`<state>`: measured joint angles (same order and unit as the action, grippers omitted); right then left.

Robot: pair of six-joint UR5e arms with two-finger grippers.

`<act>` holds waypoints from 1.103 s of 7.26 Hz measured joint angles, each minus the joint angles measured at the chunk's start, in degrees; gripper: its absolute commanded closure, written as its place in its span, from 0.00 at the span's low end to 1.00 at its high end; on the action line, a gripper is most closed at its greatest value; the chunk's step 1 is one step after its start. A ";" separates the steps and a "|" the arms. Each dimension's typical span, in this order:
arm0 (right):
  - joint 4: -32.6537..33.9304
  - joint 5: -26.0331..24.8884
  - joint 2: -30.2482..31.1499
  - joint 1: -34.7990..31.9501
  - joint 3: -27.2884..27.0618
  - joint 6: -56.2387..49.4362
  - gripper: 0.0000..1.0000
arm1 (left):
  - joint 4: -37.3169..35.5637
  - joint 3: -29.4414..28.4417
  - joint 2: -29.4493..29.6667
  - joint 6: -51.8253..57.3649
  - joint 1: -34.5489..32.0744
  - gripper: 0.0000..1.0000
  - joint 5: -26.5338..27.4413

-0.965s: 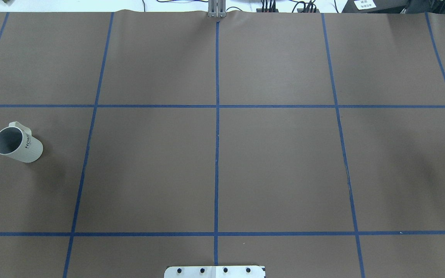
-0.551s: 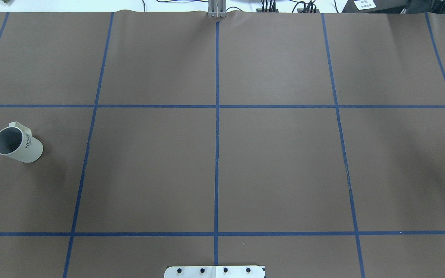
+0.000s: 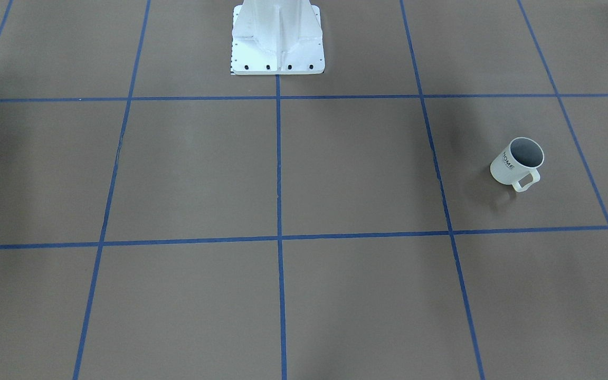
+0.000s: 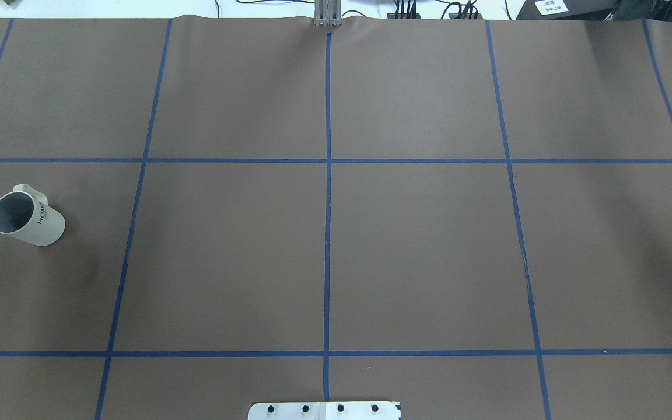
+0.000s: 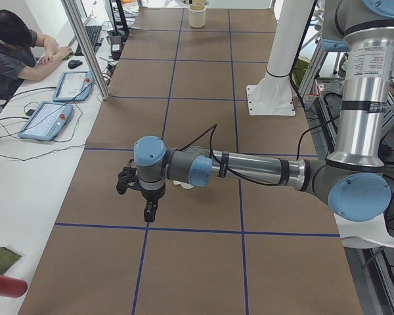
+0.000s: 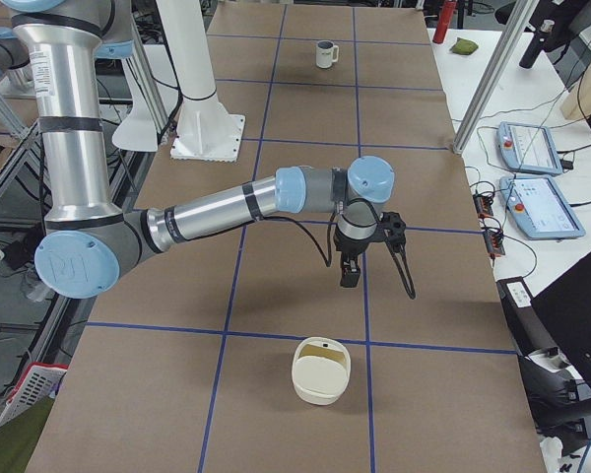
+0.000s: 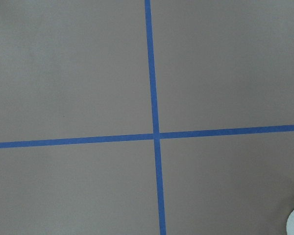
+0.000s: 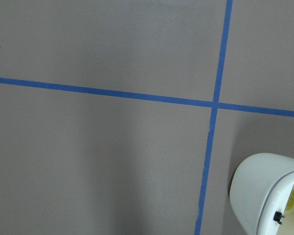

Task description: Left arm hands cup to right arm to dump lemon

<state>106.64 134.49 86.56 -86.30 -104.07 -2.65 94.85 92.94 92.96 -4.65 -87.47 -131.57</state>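
The cup (image 4: 25, 217), cream-white with "HOME" on its side, stands upright at the table's left end, its handle towards the far edge. It also shows in the front view (image 3: 515, 164) and far off in the right side view (image 6: 325, 53). Its grey inside shows no lemon. My left gripper (image 5: 148, 211) hangs above the table beside the cup (image 5: 182, 186), which the forearm mostly hides. My right gripper (image 6: 350, 273) hangs over the other end. Both point down; I cannot tell whether either is open or shut.
A cream container (image 6: 321, 371) sits near the right gripper; in the wrist view (image 8: 264, 191) a yellow patch (image 8: 293, 197) shows inside, too little to identify. The white pedestal (image 3: 277, 37) stands mid-table. A person (image 5: 13, 46) sits at a desk with tablets (image 6: 537, 148).
A black part of the right arm at the overhead view's right edge has slid out of that view. The cup has not moved.
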 measured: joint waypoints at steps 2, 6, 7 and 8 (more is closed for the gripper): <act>-5.42 -0.26 1.40 -0.14 3.14 0.39 0.00 | -1.29 -0.40 1.24 -0.16 -0.02 0.00 -0.08; -7.02 0.35 4.09 -1.98 4.78 0.03 0.00 | -1.68 -0.40 1.44 -0.18 -0.02 0.00 -0.16; -7.03 0.41 4.23 -2.88 4.89 -0.99 0.00 | -1.69 -0.39 1.44 -0.18 -0.01 0.00 -0.15; -7.02 0.47 4.32 -3.50 5.12 -2.25 0.00 | -1.68 -0.39 1.44 -0.18 -0.01 0.00 -0.14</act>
<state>99.62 134.96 90.89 -89.80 -98.95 -4.89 93.17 92.55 94.39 -4.83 -87.48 -131.71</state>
